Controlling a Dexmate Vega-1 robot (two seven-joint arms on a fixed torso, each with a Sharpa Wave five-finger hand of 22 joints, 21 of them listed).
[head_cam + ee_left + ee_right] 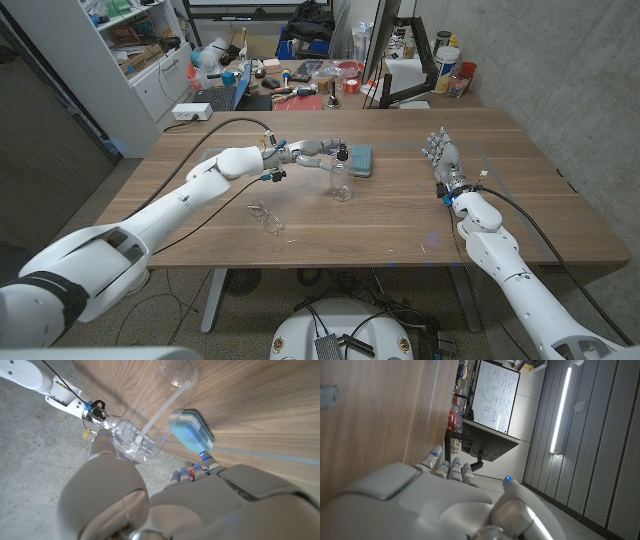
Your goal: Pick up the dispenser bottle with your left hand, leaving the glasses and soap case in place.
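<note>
While the left hand is reaching in from the left with its fingers spread just beside the dispenser bottle, the bottle is standing upright near the middle of the table, just left of the teal soap case and a little nearer, with the glasses lying nearer and to its left. It is looking like clear, thin plastic with a dark pump top, seemingly almost empty, so I am judging it light, slick and easy to tip; the body below the pump is probably offering the safest hold. Over on the right the right hand is waiting released, fingers straight, holding nothing. From the left wrist, the bottle is showing a see-through wall and an inner tube, sitting just off the fingers, not yet grasped, the soap case beside it. From the right wrist, the right hand is held open above bare wood.
</note>
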